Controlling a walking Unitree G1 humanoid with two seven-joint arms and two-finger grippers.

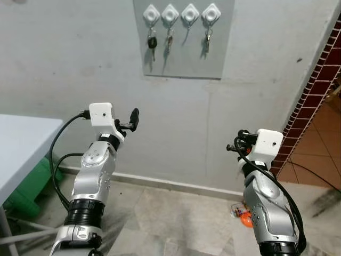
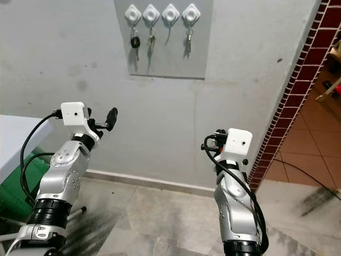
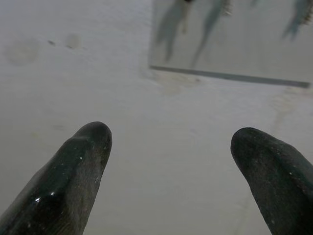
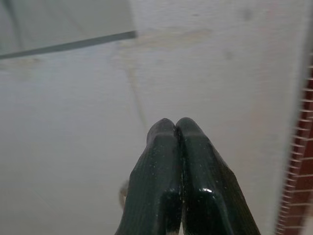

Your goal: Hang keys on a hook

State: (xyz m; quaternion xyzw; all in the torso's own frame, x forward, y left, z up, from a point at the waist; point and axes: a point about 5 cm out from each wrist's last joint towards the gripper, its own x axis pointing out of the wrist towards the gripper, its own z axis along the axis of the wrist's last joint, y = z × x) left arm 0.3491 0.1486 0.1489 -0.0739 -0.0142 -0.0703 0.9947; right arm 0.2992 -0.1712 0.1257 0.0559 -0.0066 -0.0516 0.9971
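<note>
Reaching up toward the gray wall, the left tool (image 3: 168, 171) has its two black fingers spread wide with nothing between them. The right tool (image 4: 177, 147) is lower down, fingers pressed tight together and holding nothing. High above both tools is a gray board (image 1: 184, 40) with four white hooks (image 1: 181, 14). Keys (image 1: 152, 44) hang on three hooks.

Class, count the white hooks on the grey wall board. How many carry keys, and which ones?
3 of 4. Counting from the robot's left: the first hook, second hook and fourth hook each hold keys; the third hook appears to be bare, with only a shadow below it.
</note>
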